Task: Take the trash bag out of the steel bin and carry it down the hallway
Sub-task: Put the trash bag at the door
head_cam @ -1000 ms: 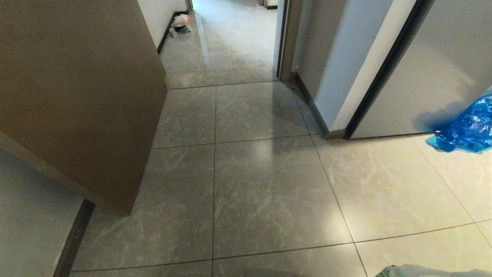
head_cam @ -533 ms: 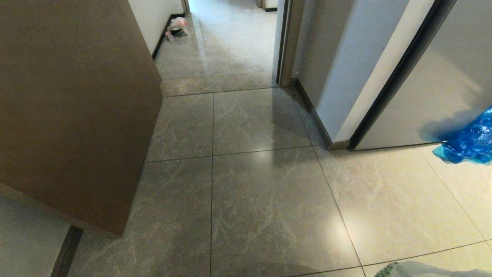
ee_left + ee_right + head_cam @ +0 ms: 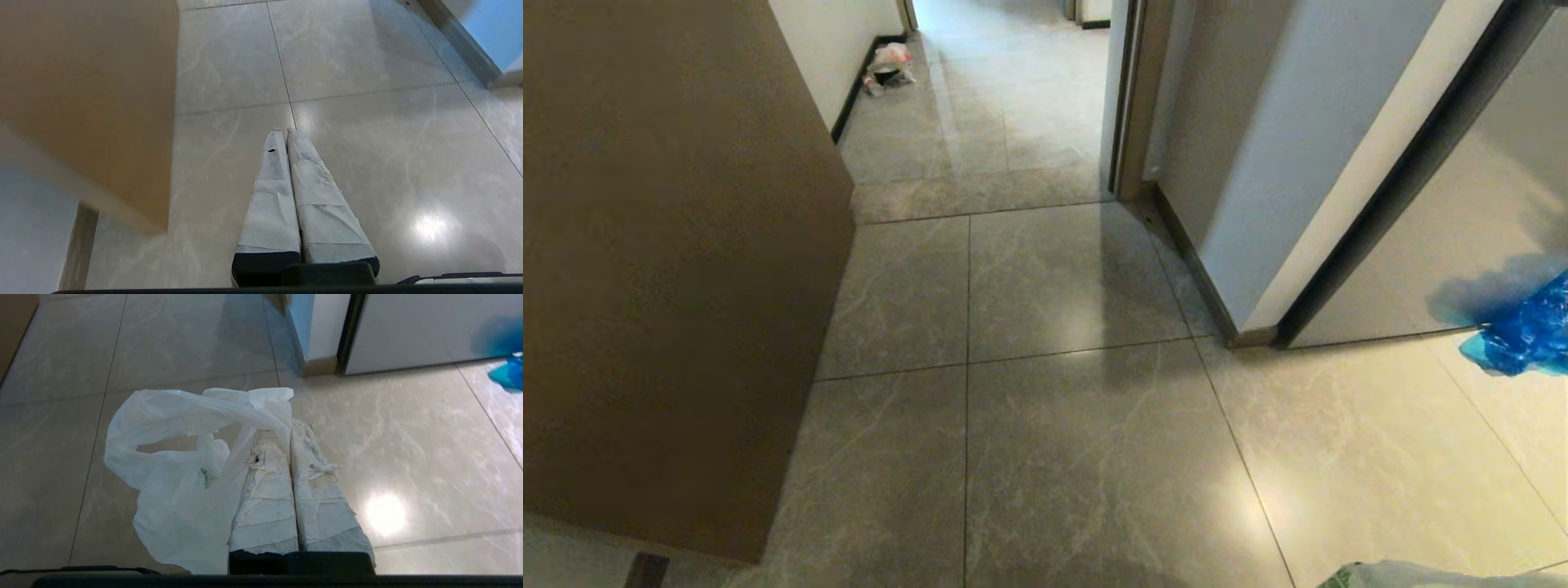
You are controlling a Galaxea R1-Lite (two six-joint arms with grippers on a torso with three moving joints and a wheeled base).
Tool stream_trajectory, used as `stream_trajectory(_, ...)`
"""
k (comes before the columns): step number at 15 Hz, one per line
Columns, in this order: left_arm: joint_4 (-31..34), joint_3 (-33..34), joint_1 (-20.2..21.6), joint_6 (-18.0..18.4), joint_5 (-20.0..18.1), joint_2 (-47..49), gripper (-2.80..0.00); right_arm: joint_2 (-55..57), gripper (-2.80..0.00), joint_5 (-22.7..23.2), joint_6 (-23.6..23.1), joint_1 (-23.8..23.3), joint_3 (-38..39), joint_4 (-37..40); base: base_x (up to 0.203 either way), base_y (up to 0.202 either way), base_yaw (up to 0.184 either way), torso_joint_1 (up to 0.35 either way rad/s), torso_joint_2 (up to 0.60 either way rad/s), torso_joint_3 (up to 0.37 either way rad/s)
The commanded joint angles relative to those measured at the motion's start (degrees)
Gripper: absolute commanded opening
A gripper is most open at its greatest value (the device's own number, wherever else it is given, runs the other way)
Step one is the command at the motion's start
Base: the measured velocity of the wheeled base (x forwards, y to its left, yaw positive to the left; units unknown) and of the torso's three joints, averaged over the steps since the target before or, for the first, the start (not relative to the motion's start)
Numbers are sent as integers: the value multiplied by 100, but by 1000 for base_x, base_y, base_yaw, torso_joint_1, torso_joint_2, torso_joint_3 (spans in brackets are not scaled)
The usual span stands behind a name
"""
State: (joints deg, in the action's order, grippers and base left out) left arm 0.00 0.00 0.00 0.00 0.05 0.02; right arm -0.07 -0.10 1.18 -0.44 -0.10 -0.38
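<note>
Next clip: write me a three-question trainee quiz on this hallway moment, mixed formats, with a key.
1. True or false: the right gripper is shut on the white trash bag.
2. Multiple choice: the blue bag lies
A) against the wall at the head view's right edge
B) beside the brown door
C) in the left gripper
3. Fill in: the left gripper's fingers are pressed together and hold ______.

Key
1. True: bag plastic is pinched between its fingertips and hangs beside them.
2. A
3. Nothing: only the grey floor tiles show beneath it.
</note>
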Motion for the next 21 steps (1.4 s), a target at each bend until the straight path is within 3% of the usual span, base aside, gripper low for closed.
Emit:
stream_trajectory(1, 0, 0, 0, 0, 4, -2, -280, 7, -280, 1, 5, 0, 10, 3, 190, 0, 0, 2, 7, 2)
stream_trajectory(17, 0, 0, 0, -9, 4, -2, -280, 7, -280, 1, -4, 0, 10, -6, 184, 0, -2, 1, 2, 3)
stream_trajectory(21, 0, 0, 0, 17, 4, -2, -280, 7, -280, 1, 0, 0, 6, -2, 22, 0, -2, 1, 0, 1)
